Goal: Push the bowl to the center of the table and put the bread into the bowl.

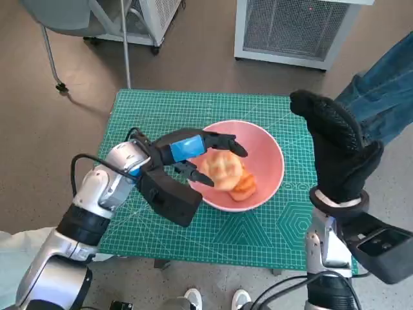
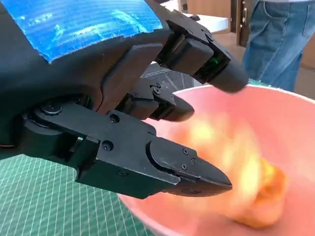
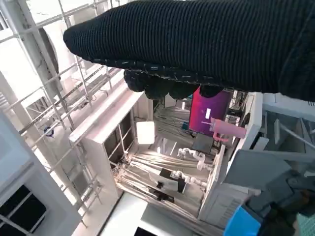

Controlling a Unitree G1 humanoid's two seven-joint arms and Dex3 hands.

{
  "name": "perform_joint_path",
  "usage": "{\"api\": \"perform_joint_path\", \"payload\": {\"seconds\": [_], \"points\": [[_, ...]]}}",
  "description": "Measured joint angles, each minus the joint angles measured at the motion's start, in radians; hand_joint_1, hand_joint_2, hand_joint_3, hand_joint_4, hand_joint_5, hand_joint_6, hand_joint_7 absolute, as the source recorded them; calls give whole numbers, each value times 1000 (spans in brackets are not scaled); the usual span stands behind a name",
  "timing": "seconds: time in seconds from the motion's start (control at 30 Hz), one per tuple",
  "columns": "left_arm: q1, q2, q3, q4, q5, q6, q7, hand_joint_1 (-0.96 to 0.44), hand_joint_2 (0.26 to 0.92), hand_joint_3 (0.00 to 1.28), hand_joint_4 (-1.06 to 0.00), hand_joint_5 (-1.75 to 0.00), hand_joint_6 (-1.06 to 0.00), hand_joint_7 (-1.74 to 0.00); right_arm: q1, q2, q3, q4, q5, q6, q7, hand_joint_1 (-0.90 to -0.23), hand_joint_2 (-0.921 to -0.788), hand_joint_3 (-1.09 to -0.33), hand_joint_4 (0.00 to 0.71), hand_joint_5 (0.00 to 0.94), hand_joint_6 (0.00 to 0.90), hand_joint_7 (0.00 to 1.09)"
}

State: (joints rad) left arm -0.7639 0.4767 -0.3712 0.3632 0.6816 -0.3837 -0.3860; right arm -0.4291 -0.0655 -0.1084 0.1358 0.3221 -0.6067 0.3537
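Observation:
A pink bowl (image 1: pixel 268 161) stands on the green cutting mat (image 1: pixel 161 116), right of its middle. The bread (image 1: pixel 224 170), a pale bun and a separate orange piece, lies inside the bowl; in the left wrist view the bread (image 2: pixel 246 187) is blurred. My left hand (image 1: pixel 187 152) reaches over the bowl's left rim, its black fingers (image 2: pixel 192 172) spread above and beside the bread, not closed on it. My right hand (image 1: pixel 335 145), gloved, is raised over the table's right edge with fingers extended and nothing in it; the right wrist view shows only the glove (image 3: pixel 206 44) against the room.
The mat covers the small table. A person's jeans-clad leg (image 1: pixel 381 77) is at the right, close to my right hand. A white grilled unit (image 1: pixel 293 29) and a chair leg (image 1: pixel 51 51) stand on the floor behind the table.

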Motion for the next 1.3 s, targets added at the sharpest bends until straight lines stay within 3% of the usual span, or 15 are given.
{"api": "perform_joint_path", "payload": {"seconds": [0.1,0.2,0.57,0.83,1.03,1.3], "points": [[23,-1,42,2,-70,-27,32,-599,892,63,-378,-4,-355,-146,0,3,1,0,-4,0,-2,-613,-921,-755,260,23,-1,729],[46,-3,88,0,-129,-47,66,-644,912,106,-366,-2,-346,-130,0,7,1,2,-4,-1,-4,-612,-921,-756,260,23,-1,728],[179,-83,286,-58,-464,-45,124,-611,921,299,-336,-7,-362,-121,-1,13,2,23,-9,-3,-7,-603,-921,-760,259,23,-1,737],[295,-235,390,-97,-699,-108,193,-628,921,510,-363,-12,-369,-116,-16,12,2,21,-11,11,-11,-600,-921,-758,259,24,-1,740],[338,-318,415,-153,-841,-107,183,-622,921,531,-333,-1,-335,-93,-52,12,8,6,-16,40,-28,-588,-921,-769,256,22,-1,745],[341,-331,433,-206,-863,-118,168,-560,921,487,-310,-1,-337,-87,-90,10,18,-11,-43,66,-46,-584,-921,-776,258,23,-1,745]]}}
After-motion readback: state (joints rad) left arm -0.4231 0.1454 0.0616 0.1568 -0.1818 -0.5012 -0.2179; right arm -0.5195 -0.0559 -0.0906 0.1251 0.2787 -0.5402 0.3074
